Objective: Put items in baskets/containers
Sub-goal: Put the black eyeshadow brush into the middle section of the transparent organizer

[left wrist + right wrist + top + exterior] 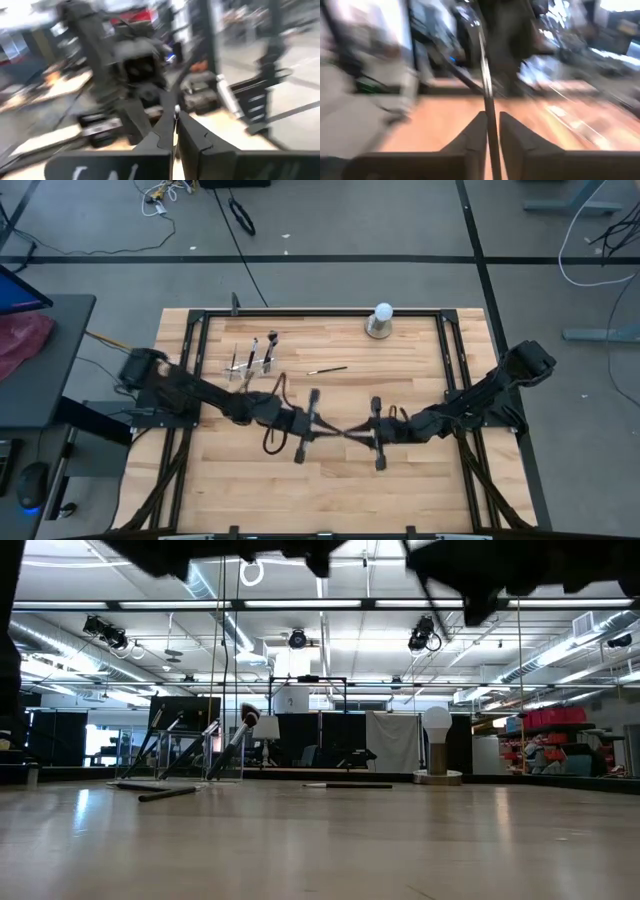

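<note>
A thin makeup brush [485, 75] hangs in the air over the table's middle, between my two grippers, which face each other. My left gripper [330, 429] is shut on one end of it. My right gripper [358, 432] stands with its fingers slightly parted, open, and the brush's shaft [490, 132] runs between them. The clear container [250, 366] stands at the far left with several brushes upright or leaning in it. One more brush [328, 369] lies flat on the table to its right. My left gripper pinches a silver part of the brush [176, 113] between its two fingertips. The fingers come level from the table's left, roughly in line with the brush. The brush is lifted clear of the table. My right gripper has the shaft between its fingers, level from the right; whether they touch it, I cannot tell.
A white ball on a grey round base [380, 321] stands near the far edge, right of centre. A black frame [440, 360] runs around the tabletop. Bare wood lies near the table's front edge [340, 500]. In the low view, a brush [168, 794] lies in front of the container [180, 755].
</note>
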Controlling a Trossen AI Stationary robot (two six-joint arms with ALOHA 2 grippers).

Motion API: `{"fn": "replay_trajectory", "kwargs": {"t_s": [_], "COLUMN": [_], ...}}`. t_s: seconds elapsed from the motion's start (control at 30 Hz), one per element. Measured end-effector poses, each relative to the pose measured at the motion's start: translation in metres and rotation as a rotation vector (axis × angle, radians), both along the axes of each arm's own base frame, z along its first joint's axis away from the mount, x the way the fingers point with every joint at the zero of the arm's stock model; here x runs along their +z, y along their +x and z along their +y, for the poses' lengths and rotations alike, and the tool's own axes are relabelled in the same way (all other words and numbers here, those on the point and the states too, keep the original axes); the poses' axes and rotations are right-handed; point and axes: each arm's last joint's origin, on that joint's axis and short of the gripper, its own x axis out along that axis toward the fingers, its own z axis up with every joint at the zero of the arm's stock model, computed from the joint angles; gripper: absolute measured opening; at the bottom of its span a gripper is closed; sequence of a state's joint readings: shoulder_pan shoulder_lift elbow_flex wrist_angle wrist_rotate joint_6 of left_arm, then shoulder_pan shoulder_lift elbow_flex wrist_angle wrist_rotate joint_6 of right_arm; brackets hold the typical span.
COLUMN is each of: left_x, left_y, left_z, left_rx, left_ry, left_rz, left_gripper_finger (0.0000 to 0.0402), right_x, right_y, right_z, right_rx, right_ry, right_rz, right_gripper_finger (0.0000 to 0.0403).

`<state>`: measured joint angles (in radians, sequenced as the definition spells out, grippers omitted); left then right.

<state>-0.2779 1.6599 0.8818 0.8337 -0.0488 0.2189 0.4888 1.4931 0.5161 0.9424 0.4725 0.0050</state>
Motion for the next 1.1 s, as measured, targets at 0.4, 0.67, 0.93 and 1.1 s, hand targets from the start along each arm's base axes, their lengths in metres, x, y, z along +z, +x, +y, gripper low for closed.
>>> {"fn": "replay_trajectory", "kwargs": {"t_s": [0.4, 0.67, 0.93, 1.1], "left_x": [0.060, 0.056, 0.006, -0.017], "left_y": [-0.118, -0.148, -0.158, -0.163], "left_z": [0.102, 0.157, 0.180, 0.183], "left_rx": [0.834, 1.063, 1.101, 1.094], "left_ry": [-0.060, -0.134, -0.258, -0.333], "left_rz": [0.491, 0.618, 0.714, 0.736], "left_gripper_finger": [0.0009, 0.0010, 0.0010, 0.0015], "right_x": [-0.008, -0.008, -0.008, -0.008], "right_y": [-0.005, -0.005, -0.005, -0.005], "right_z": [-0.008, -0.008, -0.008, -0.008], "right_rx": [-0.196, -0.192, -0.176, -0.176], "right_ry": [0.033, 0.036, 0.049, 0.050], "right_rz": [0.120, 0.115, 0.118, 0.120], "right_gripper_finger": [0.0129, 0.0121, 0.0112, 0.0111]}}
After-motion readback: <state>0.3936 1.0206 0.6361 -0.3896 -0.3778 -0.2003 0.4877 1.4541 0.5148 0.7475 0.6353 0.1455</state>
